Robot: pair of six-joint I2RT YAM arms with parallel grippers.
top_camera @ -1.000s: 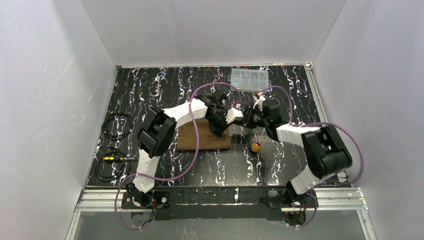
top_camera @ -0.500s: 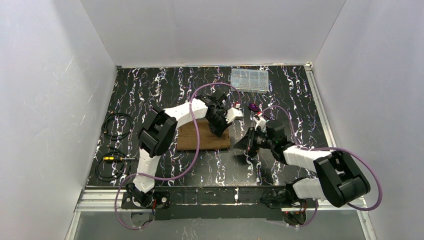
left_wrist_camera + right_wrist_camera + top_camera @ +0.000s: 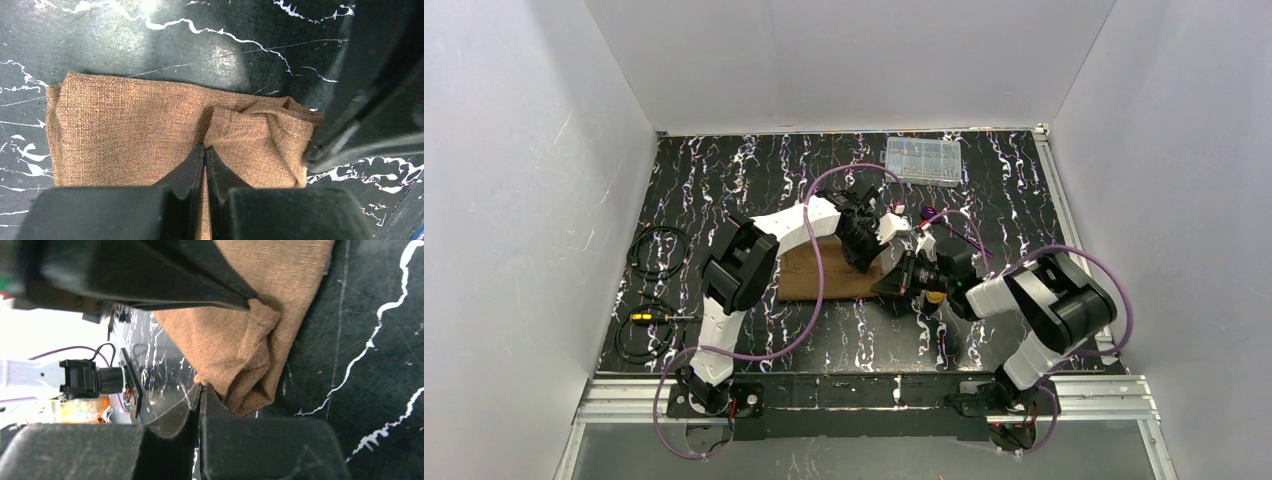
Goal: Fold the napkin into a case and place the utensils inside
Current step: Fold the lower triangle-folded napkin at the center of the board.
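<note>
Resting on napkin [image 3: 125, 120] — left end effector [image 3: 204, 148] closed.

napkin [image 3: 135, 130]: brown, folded, right end rumpled | purple-headed utensil [image 3: 932, 213]: lying apart from it

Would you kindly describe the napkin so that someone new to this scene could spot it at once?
On the black, white-veined table, look near the middle. The napkin lies there as a folded brown rectangle. It alone is soft woven cloth; the clear box at the far edge is rigid plastic.
</note>
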